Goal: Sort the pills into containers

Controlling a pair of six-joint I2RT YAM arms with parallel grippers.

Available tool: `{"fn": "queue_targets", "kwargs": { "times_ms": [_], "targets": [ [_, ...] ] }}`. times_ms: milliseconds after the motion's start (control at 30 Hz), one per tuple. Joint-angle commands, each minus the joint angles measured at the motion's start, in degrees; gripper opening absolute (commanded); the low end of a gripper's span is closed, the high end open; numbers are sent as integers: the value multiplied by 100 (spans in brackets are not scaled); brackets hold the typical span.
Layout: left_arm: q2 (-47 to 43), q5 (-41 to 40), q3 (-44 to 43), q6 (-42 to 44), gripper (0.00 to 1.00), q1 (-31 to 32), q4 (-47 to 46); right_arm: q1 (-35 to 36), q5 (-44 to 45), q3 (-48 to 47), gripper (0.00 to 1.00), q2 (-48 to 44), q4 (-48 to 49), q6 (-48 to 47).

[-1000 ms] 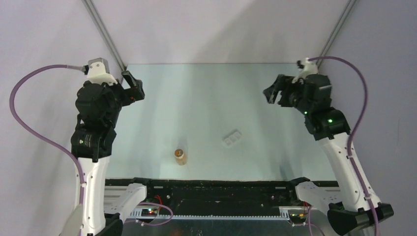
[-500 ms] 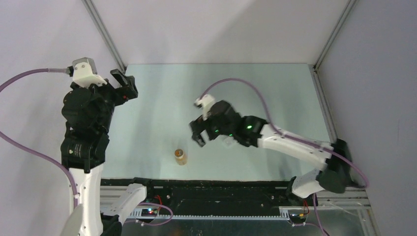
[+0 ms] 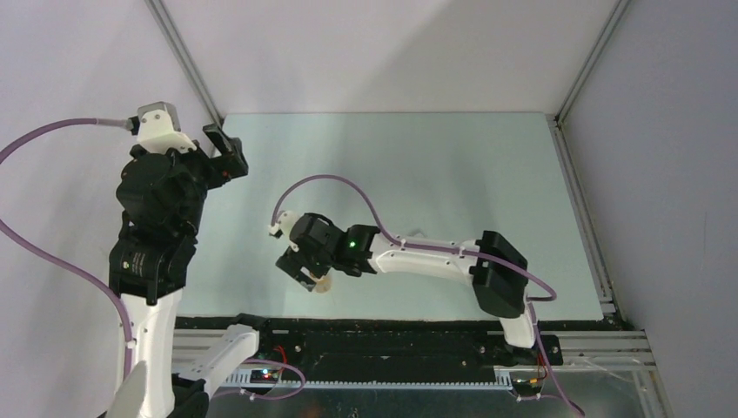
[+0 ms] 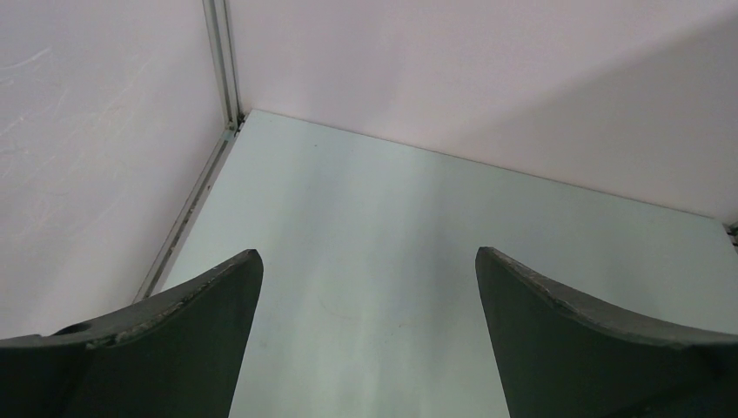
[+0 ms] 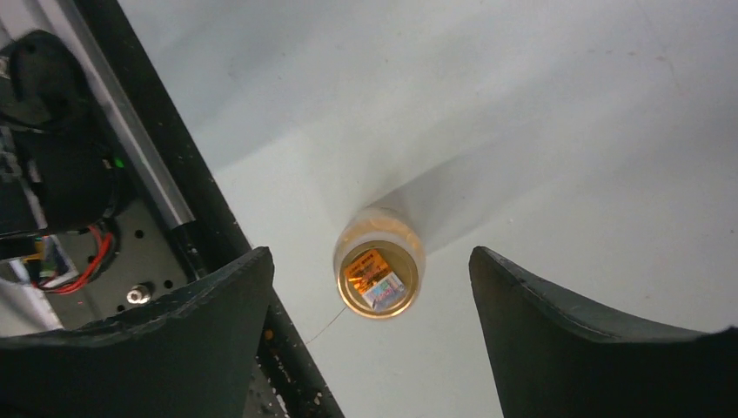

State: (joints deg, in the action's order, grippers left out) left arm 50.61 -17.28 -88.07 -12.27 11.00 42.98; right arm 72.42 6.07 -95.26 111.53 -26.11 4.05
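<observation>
no loose pills show, and the pill box is mostly hidden behind the right forearm; the small bottle (image 5: pixel 379 277) stands upright by the counter's (image 5: pixel 566 131) near edge. the right end effector (image 5: pixel 367 258) hangs spread around it, not touching. the left end effector (image 4: pixel 367 261) is spread and empty, well apart. sorting looks unstarted.

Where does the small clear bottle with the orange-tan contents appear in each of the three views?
Top external: the bottle stands near the table's front edge, left of centre, partly under the right hand.
Left wrist: not in it.
Right wrist: the bottle sits at the centre, seen from above, between the open fingers.
Shared landmark: the black rail along the near edge.
</observation>
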Motion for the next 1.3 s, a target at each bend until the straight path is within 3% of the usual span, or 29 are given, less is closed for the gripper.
{"fn": "queue_targets", "kwargs": {
  "times_ms": [0,300,367,500,633,833,1100,1267],
  "targets": [
    [-72,-251,-73,182,100,52,-49,46,17,-345,86,301,-333,-111],
    [-154,-375,90,189,99,93,-63,85,36,-256,76,643,-418,135],
    [-156,-350,141,178,99,92,-73,69,-37,-237,70,687,-418,164],
    [-141,-342,173,173,99,93,-91,-38,-154,-221,46,723,-443,420],
    [-115,-225,267,164,99,93,-166,-269,-55,-149,35,503,-397,730],
    [-120,125,836,229,99,90,-512,-1030,-393,124,34,-259,-254,1185],
    [-112,2520,2115,793,99,174,-1418,-2644,-1980,766,34,-1446,17,1503],
    [-412,2891,3182,812,99,448,-2674,-3144,-1722,800,36,-1780,-291,1396]
  ]
}}
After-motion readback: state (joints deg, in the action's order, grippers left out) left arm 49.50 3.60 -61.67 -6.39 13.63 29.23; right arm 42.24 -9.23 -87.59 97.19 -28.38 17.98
